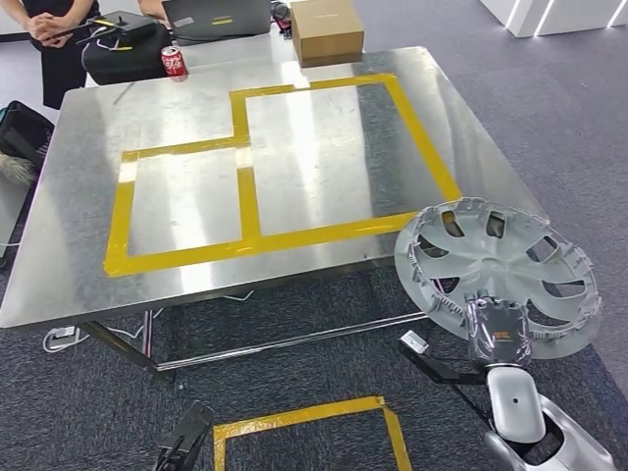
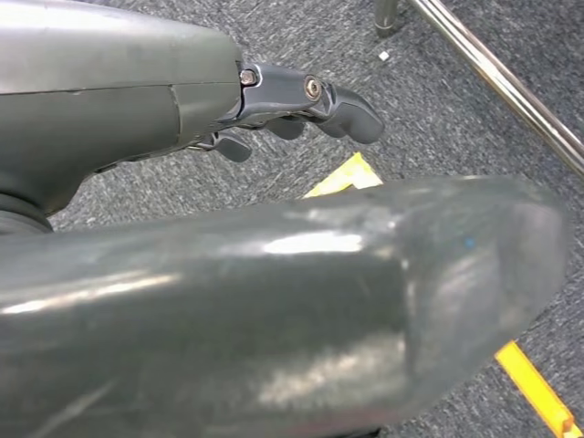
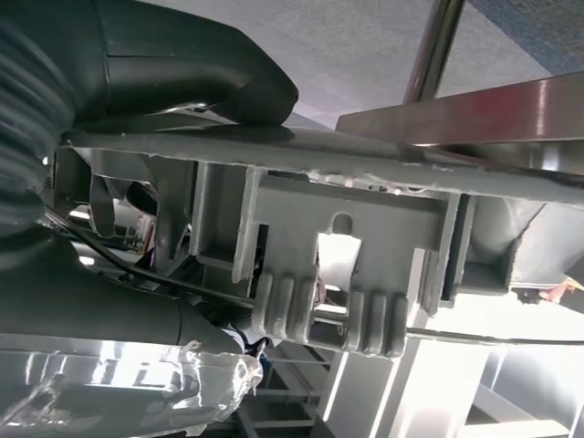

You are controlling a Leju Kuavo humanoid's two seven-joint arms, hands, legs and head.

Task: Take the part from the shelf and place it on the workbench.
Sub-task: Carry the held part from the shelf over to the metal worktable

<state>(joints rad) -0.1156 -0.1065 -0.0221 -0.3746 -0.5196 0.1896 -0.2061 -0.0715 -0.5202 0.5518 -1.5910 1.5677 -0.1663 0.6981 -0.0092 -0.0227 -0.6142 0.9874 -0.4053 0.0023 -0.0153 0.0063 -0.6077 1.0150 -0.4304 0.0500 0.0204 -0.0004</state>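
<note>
**Inspector:** Which step is in hand?

**Assessor:** The carry is judged to be under way. The wheel cover is held by the right hand, which is clamped on its near rim; the cover is seen off the right front corner of the workbench, over the carpet, its far edge overlapping the bench edge in the head view (whether it touches the bench cannot be told).

**Inspector:** And the left hand?

**Assessor:** The left hand is seen hanging over the carpet, nothing gripped, the fingers lying loosely apart.

**Inspector:** What is called for next?

**Assessor:** The cover must be lifted above the bench edge, carried inward and set down flat, presumably inside the yellow tape outline. The rim is thin and ribbed, so a slip in the grip is to be guarded against.

**Inspector:** Anything in the way?

**Assessor:** The marked area is bare. A drinks can, a cardboard box and a laptop stand at the far edge, well apart from it. A person is noted beyond the far left corner
</note>
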